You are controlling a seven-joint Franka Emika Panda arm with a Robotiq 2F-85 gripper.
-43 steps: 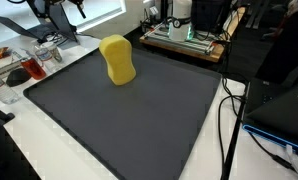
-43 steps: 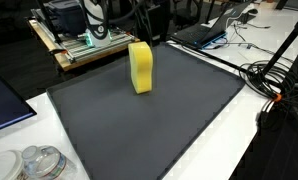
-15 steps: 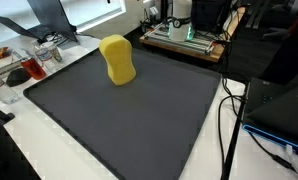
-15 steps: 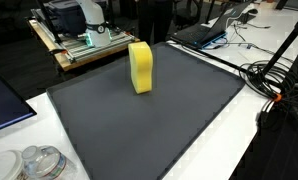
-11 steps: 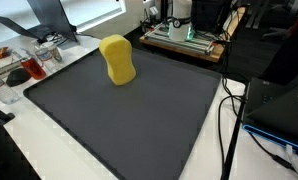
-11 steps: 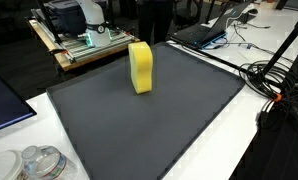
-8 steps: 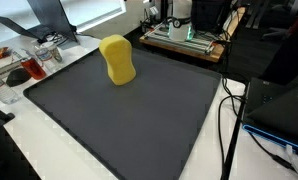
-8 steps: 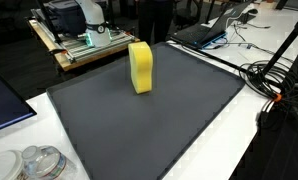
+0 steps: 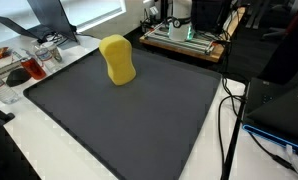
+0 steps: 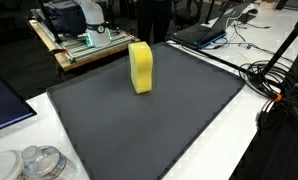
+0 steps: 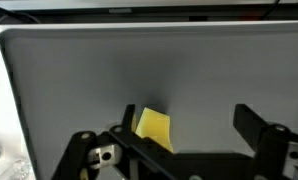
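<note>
A yellow sponge (image 9: 117, 60) (image 10: 140, 68) stands upright on edge near the far side of a dark grey mat (image 9: 129, 125) (image 10: 154, 130). Both exterior views show the arm's base but not the gripper. In the wrist view my gripper (image 11: 189, 125) hangs high above the mat (image 11: 189, 65), open, with nothing between its black fingers (image 11: 251, 122). The sponge (image 11: 155, 128) shows far below, just inside the left finger and partly hidden by it.
A wooden crate of equipment (image 9: 184, 38) (image 10: 84, 45) sits behind the mat. Cables (image 10: 274, 80) (image 9: 229, 120) run along one side. Food containers (image 9: 24, 68) and a laptop (image 10: 204, 32) stand off the mat's edges, with clear jars (image 10: 34, 162) at a near corner.
About three seconds ago more of the arm showed at the far edge of both exterior views; only its base shows now. Nothing on the mat has moved over the last second.
</note>
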